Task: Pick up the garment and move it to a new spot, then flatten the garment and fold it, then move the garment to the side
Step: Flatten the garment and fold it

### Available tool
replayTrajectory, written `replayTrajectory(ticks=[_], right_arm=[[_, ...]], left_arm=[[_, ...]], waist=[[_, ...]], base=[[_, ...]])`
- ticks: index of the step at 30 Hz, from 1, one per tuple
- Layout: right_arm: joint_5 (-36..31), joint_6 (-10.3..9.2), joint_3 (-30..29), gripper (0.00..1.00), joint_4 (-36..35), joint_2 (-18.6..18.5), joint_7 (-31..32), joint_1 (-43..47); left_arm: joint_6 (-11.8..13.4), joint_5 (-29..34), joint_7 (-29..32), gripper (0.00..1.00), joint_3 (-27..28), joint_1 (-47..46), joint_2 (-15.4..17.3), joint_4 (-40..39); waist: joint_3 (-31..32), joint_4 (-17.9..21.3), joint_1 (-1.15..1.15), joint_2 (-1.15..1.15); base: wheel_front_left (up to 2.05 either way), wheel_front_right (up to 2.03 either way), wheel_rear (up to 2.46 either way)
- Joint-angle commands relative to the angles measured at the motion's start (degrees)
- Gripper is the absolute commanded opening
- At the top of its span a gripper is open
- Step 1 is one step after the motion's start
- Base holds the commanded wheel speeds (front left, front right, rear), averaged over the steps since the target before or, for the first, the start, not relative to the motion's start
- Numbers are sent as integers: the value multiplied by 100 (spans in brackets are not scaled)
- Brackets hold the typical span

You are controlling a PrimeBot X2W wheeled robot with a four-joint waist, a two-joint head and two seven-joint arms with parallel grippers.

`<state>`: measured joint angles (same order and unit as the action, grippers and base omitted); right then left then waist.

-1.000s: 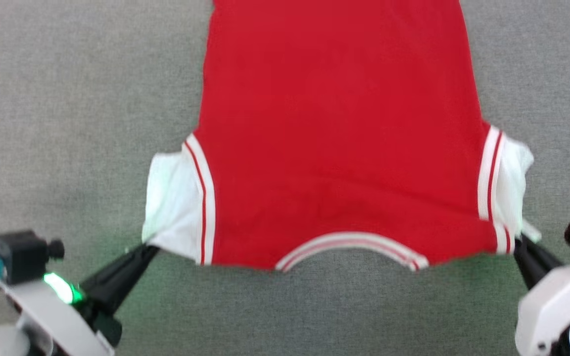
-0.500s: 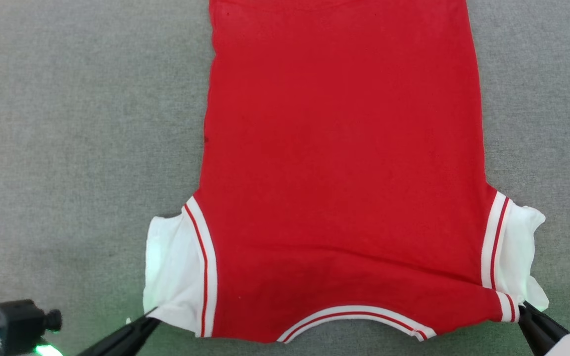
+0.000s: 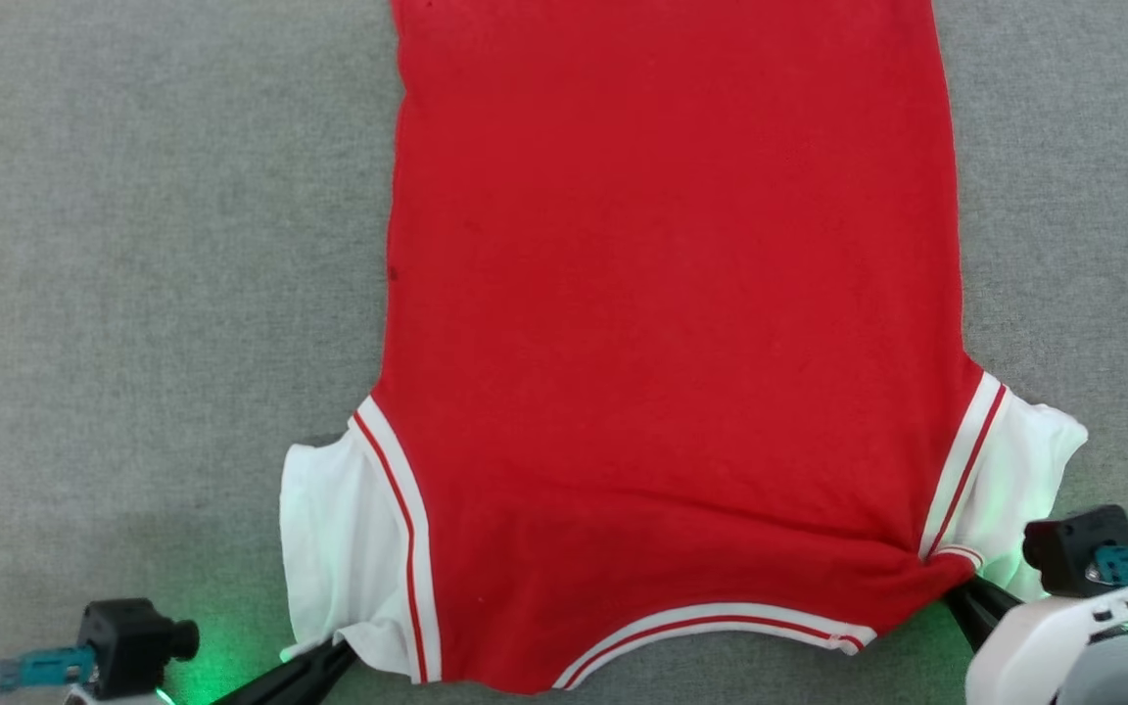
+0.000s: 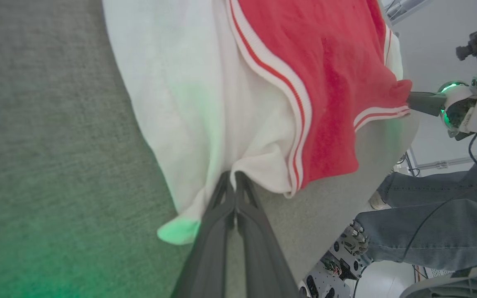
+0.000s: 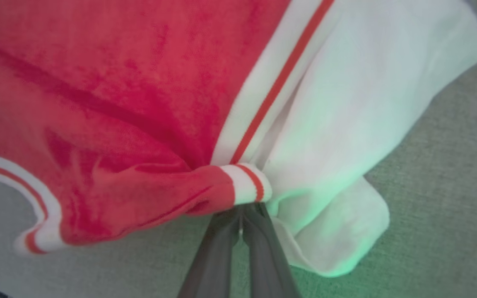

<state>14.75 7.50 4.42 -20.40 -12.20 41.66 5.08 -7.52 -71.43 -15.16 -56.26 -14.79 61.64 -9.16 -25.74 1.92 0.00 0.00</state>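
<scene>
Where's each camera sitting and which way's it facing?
Head view: above, facing down on the garment on the table; left gripper and right gripper at bottom corners.
Left wrist view: along the left gripper, shut on the white sleeve.
Right wrist view: along the right gripper, shut on the striped shoulder trim.
Shared: head and left wrist views show the right gripper.

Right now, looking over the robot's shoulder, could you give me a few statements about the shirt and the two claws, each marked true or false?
1. The garment lies spread on a grey surface. True.
2. The left gripper hangs open above it. False: it is shut on the white sleeve.
3. The right gripper pinches the garment at a striped seam. True.
4. A letter S faces up. False: the side facing up is plain red.
5. Legs in jeans show past the surface's edge. True.
</scene>
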Motion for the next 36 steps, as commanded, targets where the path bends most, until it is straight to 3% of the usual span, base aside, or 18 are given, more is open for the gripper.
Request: replayTrajectory(ticks=[1,6,7,8,9,10,15,19,24,29,36], right_arm=[[-43,-2,186,0,319,50,-13,-73],[-137,3,414,0,823,65,-277,-228],[-147,3,425,15,830,76,-353,-267],[-157,3,428,43,822,89,-422,-293],[-171,3,417,89,785,99,-475,-298],[-183,3,383,100,713,98,-512,-282],[-94,1,26,100,-34,83,-385,23],[150,0,-444,100,-1053,116,146,182],[283,0,-1099,100,-1790,226,1022,-646],[-109,0,-1078,100,-1262,414,1925,-2669],[-1412,0,-1131,100,457,761,2408,-5295]], left_arm=[[8,-2,7,0,-112,-79,-57,118],[16,-78,14,0,-387,-339,-231,518],[16,-107,20,0,-394,-356,-264,536],[16,-145,20,0,-384,-366,-296,538],[16,-171,20,0,-380,-360,-310,529],[16,-193,20,0,-374,-345,-314,512],[12,-202,10,0,-216,-242,-317,363],[9,-93,6,0,-118,-190,-277,164],[9,28,6,0,32,-265,-236,-92],[9,174,6,0,124,-472,-153,-294],[9,291,6,0,-140,-1048,-229,-405]], waist=[[-4,-4,0,0],[21,-1,0,0],[33,13,0,0],[50,29,0,0],[64,46,0,0],[78,63,0,0],[120,100,0,0],[38,30,0,0],[-201,-104,0,0],[-613,-299,0,0],[-1216,-836,0,0]], base=[[0,0,0],[0,0,0],[0,0,0],[0,0,0],[0,0,0],[0,0,0],[0,0,0],[0,0,0],[0,0,0],[0,0,0],[0,0,0]])
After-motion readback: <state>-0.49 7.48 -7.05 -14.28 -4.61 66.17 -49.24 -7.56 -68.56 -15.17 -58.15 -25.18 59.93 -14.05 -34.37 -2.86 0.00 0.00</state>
